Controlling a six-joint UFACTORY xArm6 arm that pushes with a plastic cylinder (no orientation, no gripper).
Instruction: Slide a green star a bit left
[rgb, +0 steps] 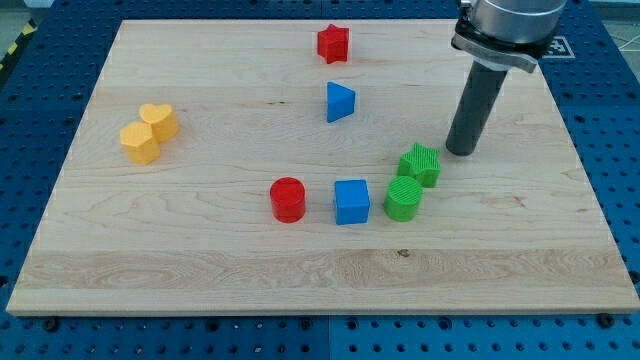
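1. The green star (420, 164) sits right of centre on the tabletop (200, 270), nearer the right edge than the left. It touches, or nearly touches, the green cylinder (404, 198) just below and to its left.
2. End effector: a plain rod, nothing to open or close, holding nothing. My tip (461, 151) is down on the tabletop just to the star's upper right, close but seemingly not yet touching.
3. Risk: the tip sits higher than the star's centre, so a straight leftward push may clip the upper points. That would spin the star or send it down-left instead of left.
4. Risk: the green cylinder is in the down-left path. Any downward drift would likely drag it along, and it could then bump the blue cube (351, 201) right beside it.
5. Risk: "a bit" means a short stroke, and overshooting would carry the star too far toward the centre.
6. The red cylinder (287, 199) lies left of the blue cube, in the same row, and only matters if the chain push runs long.
7. The blue triangle (340, 102) is up-left of the star, and looks well clear of a straight left path.
8. The red star (333, 43) sits near the top edge, out of play.
9. A yellow heart and a yellow hexagon, touching each other, lie near the left edge, well apart.
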